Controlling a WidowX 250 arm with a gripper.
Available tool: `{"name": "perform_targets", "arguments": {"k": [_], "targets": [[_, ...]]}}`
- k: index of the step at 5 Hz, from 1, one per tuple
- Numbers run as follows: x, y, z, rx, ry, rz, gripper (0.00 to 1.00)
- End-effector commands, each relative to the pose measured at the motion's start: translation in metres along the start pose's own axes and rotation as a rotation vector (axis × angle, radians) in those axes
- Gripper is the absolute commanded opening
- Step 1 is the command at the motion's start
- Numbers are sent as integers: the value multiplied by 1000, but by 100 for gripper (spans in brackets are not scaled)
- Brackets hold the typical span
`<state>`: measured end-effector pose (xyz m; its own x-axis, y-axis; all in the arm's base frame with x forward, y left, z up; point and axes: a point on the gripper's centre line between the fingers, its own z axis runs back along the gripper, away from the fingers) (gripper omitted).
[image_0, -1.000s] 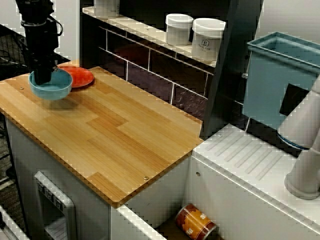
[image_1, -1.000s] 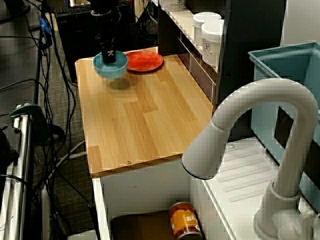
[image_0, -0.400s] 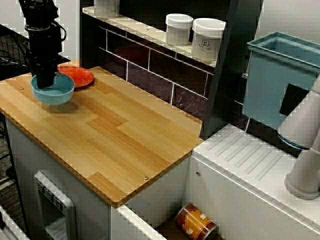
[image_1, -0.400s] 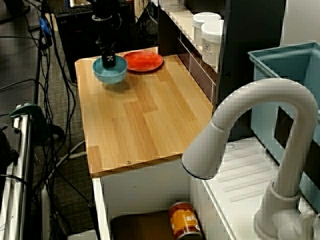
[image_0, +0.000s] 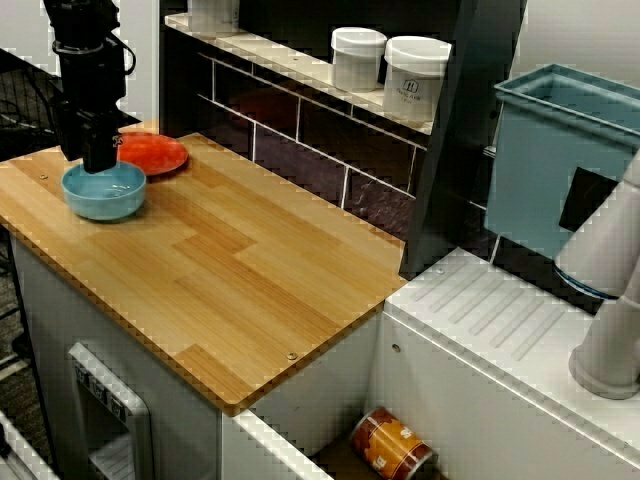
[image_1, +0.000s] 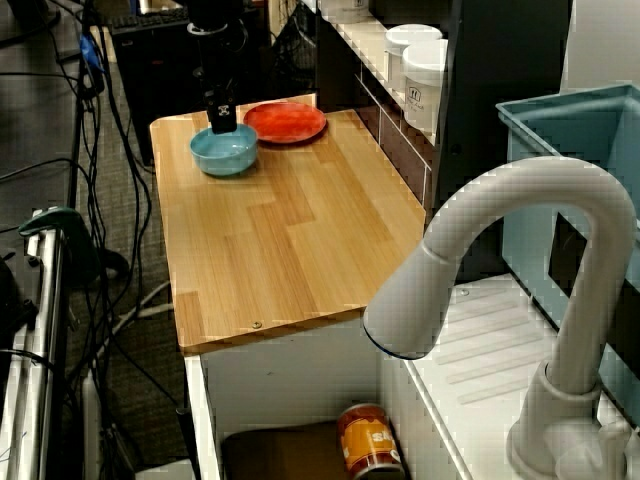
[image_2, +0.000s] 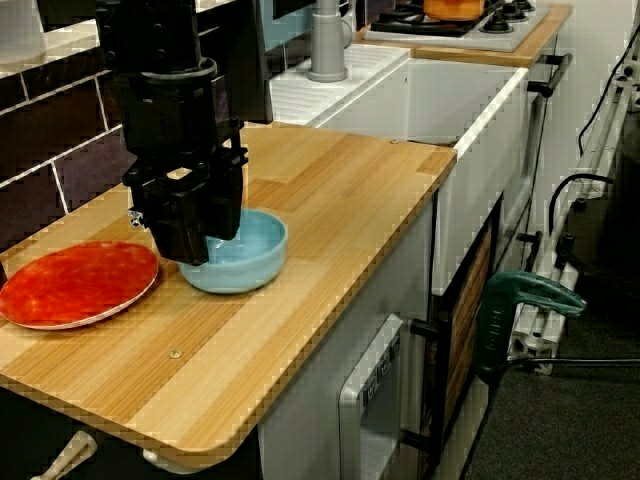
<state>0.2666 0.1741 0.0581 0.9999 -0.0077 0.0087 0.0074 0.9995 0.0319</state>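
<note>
The blue bowl (image_0: 104, 192) sits upright on the wooden counter (image_0: 230, 270), near the end that lies away from the sink and nearer the front edge than the back. In the view from the sink side the black gripper (image_0: 100, 160) hangs straight down over the bowl's back rim, its tip level with the rim or just inside it. Seen over the faucet, the gripper (image_1: 222, 122) stands at the far side of the bowl (image_1: 224, 152), the side toward the plate. From the counter's end the gripper (image_2: 195, 245) covers the near part of the bowl (image_2: 245, 262), so I cannot tell whether metal meets rim, nor how far the jaws are parted — the dark fingers blur into one block in every view.

The orange plate (image_0: 150, 153) lies flat in the back corner of that same end, just beside the bowl; the two do not touch.

Farther off, two white jars (image_0: 357, 58) stand side by side on the ledge above the tiled wall behind the counter. A white faucet (image_1: 480, 260) curves over the sink past the counter's other end, a labelled can (image_0: 392, 446) lies on its side down in the sink, and a blue bin (image_0: 560, 150) stands behind the ribbed drainboard.
</note>
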Motion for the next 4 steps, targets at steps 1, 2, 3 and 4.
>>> {"name": "perform_targets", "arguments": {"k": [1, 2, 3, 4], "targets": [[1, 18, 25, 4, -67, 3, 100], [1, 28, 28, 10, -84, 27, 100], [-1, 37, 28, 42, -92, 31, 100], [-6, 46, 27, 91, -102, 45, 100]]}}
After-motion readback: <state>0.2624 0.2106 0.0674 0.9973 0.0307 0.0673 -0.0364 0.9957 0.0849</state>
